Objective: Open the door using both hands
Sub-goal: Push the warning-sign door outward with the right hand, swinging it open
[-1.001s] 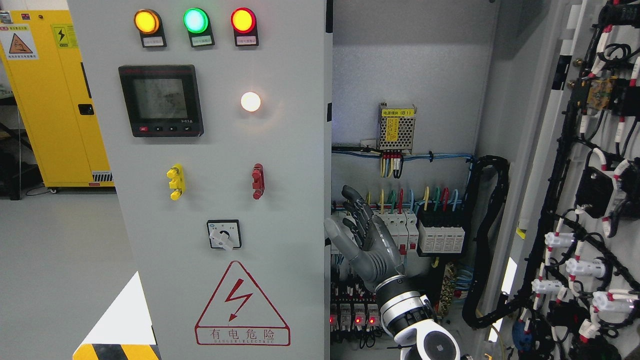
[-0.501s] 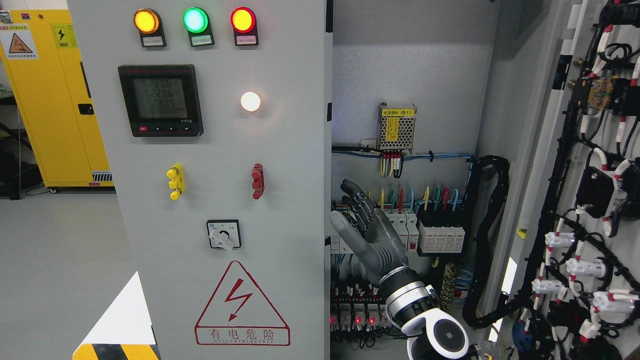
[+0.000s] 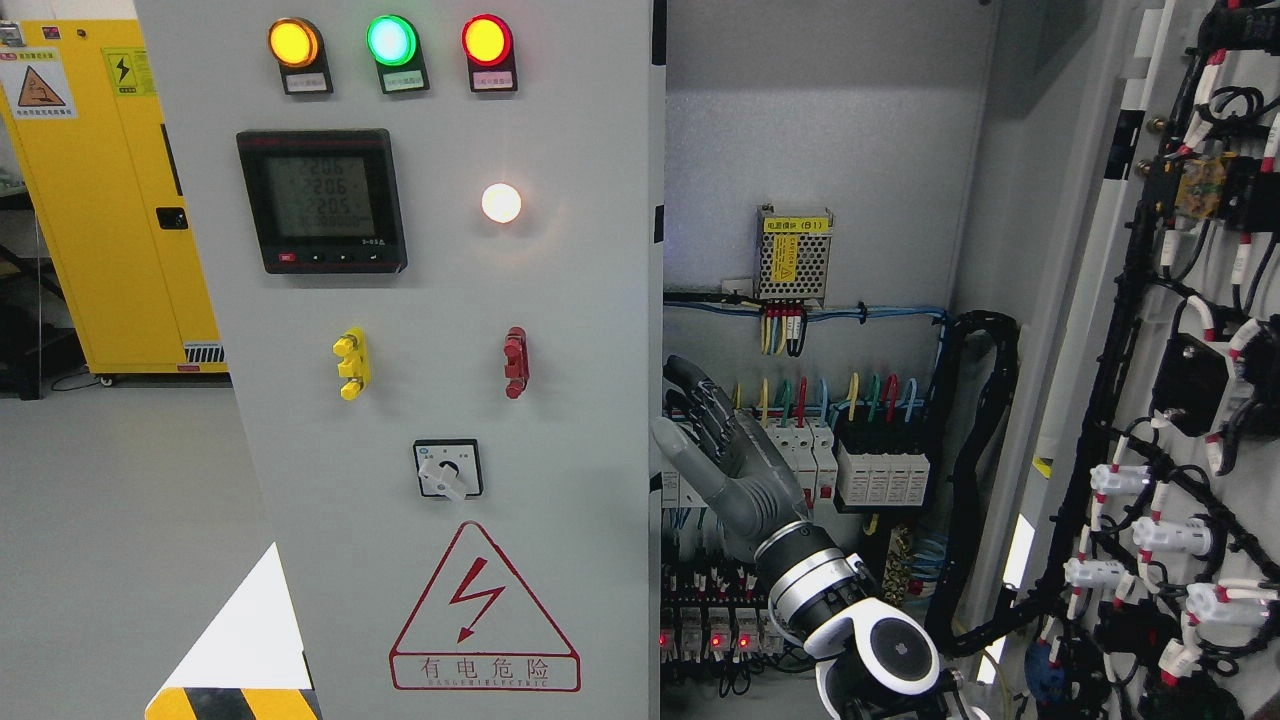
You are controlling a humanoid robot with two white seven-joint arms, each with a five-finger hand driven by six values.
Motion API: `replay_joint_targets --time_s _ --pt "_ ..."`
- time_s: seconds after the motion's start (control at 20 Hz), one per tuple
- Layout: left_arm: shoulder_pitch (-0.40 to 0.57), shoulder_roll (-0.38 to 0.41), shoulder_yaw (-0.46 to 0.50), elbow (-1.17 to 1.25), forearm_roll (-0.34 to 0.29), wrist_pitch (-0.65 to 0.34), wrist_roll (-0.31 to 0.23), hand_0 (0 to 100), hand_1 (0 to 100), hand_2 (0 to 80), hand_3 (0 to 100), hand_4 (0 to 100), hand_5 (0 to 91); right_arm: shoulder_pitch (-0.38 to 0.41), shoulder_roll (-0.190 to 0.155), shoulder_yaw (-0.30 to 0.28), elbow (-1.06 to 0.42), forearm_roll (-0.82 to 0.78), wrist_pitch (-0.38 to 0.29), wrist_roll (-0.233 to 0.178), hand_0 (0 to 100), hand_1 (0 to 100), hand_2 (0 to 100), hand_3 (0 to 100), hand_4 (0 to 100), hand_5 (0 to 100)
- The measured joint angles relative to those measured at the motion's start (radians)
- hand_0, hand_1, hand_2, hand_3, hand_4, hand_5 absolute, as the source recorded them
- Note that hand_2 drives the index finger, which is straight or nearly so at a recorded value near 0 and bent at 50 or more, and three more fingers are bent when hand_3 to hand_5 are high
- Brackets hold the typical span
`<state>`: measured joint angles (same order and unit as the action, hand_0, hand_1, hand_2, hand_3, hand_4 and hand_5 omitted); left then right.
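Door [image 3: 440, 400] upright, closed, facing camera; right hand [image 3: 725, 455] at its edge, fingers spread.

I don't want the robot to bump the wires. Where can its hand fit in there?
Free: the bare grey back wall above the power supply. Crowded: the breakers beside the right hand, and the wired door at far right.
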<state>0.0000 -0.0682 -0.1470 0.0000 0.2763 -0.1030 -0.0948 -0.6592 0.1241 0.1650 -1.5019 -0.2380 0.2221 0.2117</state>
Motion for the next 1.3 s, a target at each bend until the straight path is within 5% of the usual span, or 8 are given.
replay_joint_targets --time_s 0.15,1.3 --pt "0.0 -0.001 0.0 0.0 0.0 0.0 0.0 12 56 0.0 0 0 0.0 -0.009 0.0 -0.003 0.015 -0.026 0.0 0.011 0 50 4 0 0 0" --pt "0.0 -0.001 0.0 0.0 0.0 0.0 0.002 12 56 0.0 0 0 0.0 -0.067 -0.006 -0.072 0.088 -0.063 0.001 0.35 0 50 4 0 0 0"
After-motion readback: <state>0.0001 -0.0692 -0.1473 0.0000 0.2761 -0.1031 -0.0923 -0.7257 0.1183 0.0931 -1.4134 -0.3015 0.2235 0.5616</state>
